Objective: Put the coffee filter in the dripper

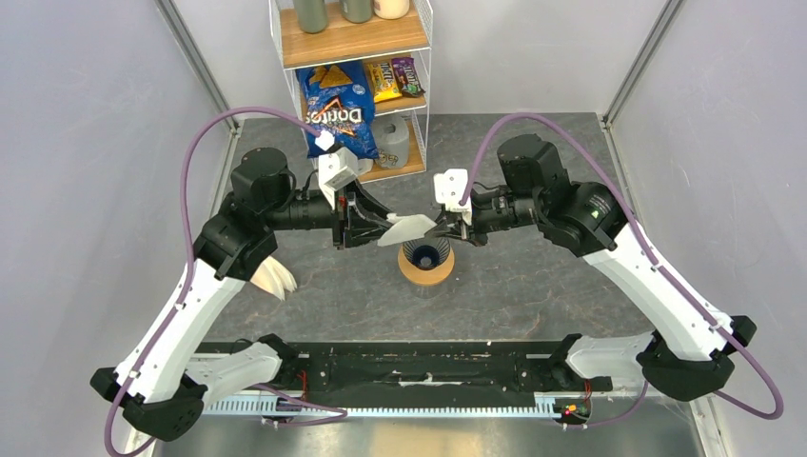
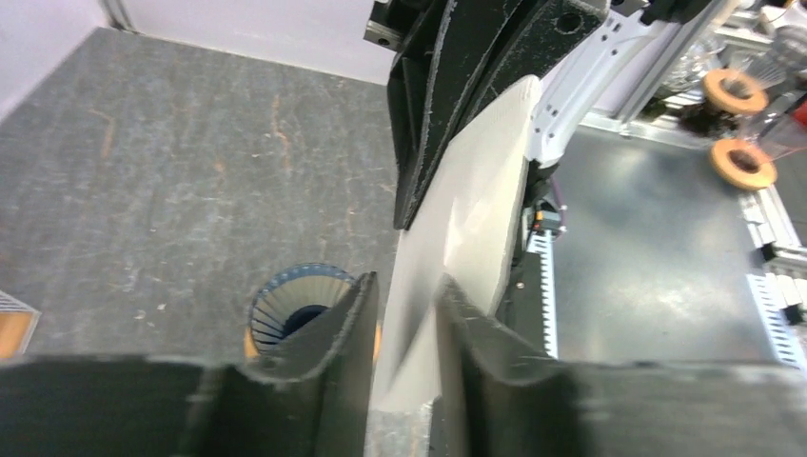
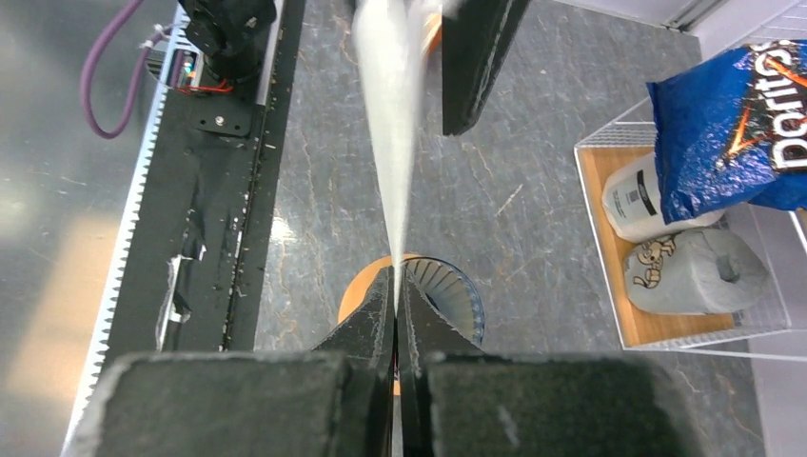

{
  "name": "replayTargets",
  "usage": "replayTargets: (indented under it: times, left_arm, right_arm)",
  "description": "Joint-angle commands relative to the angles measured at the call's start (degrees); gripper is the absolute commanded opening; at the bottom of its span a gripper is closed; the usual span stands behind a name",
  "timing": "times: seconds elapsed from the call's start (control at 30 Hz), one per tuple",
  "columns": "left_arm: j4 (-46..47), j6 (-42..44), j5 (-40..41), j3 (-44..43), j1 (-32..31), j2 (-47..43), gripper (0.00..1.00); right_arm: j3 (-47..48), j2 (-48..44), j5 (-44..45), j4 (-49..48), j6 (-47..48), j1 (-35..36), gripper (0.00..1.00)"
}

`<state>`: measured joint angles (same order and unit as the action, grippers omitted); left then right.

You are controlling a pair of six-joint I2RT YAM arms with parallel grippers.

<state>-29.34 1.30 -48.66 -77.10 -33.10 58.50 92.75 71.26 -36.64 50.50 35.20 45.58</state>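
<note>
With the coffee filter (image 1: 407, 229) between us, our right hand grips one edge and our left hand's fingers are parted around the other, above the dripper (image 1: 425, 255).

Grey mottled table (image 1: 533, 286), pale walls (image 1: 86, 143), wire snack shelf (image 1: 354, 57) behind

Lab test cell: blank white walls (image 1: 86, 143), aluminium frame posts (image 1: 202, 67).
</note>
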Motion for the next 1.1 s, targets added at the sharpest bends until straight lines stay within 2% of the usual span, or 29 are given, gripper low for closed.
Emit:
replayTargets:
  times: [0.0,0.17,0.5,0.53,0.6,0.67,0.73,0.8,0.83,0.9,0.97,1.07]
  left_arm:
    - [1.03,2.69,-3.13,-0.07,-0.38,0.00,0.42]
    - [0.23,5.10,-3.15,-0.01,-1.08,0.40,0.45]
    - [0.29,5.98,0.91,0.08,-5.75,2.80,0.42]
    - [0.42,5.73,1.98,0.15,-6.19,2.97,0.37]
    - [0.66,4.22,3.99,0.19,-6.39,3.31,0.19]
    - [0.36,2.13,6.63,-0.11,-6.25,3.52,0.03]
    - [0.60,-0.71,7.55,-0.15,-5.31,3.31,0.02]
    - [2.18,-5.79,4.62,0.37,-3.68,3.00,0.02]
    - [3.39,-8.25,2.89,1.00,-2.93,2.76,0.02]
    - [6.51,-14.18,0.24,2.59,-1.45,2.18,0.02]
    - [9.52,-19.16,-1.16,4.06,-0.90,1.95,0.02]
    - [14.10,-25.79,-2.43,5.54,-0.14,2.40,0.02]
  right_arm:
    - [3.74,1.35,-5.00,0.13,-2.44,-0.14,0.00]
    - [4.90,2.53,-7.40,1.01,-3.46,-0.10,0.00]
    - [7.17,5.15,-9.06,1.27,-4.14,-0.11,0.00]
    - [7.47,5.39,-9.00,1.22,-4.18,-0.11,0.00]
    - [7.76,5.34,-8.51,1.42,-4.19,-0.14,0.00]
    - [7.41,4.75,-6.70,1.61,-4.16,-0.14,0.11]
    - [6.57,3.61,-3.68,1.77,-3.56,-0.11,0.31]
    - [5.00,1.84,-0.49,1.79,-2.65,-0.35,0.52]
    - [4.23,1.21,0.91,1.79,-1.74,-0.49,0.60]
    - [2.53,-0.07,3.24,1.28,0.34,-0.49,0.83]
    - [1.43,-0.53,5.48,-1.10,1.26,-0.49,0.90]
    - [0.58,-0.08,8.75,-5.27,2.48,-0.29,0.90]
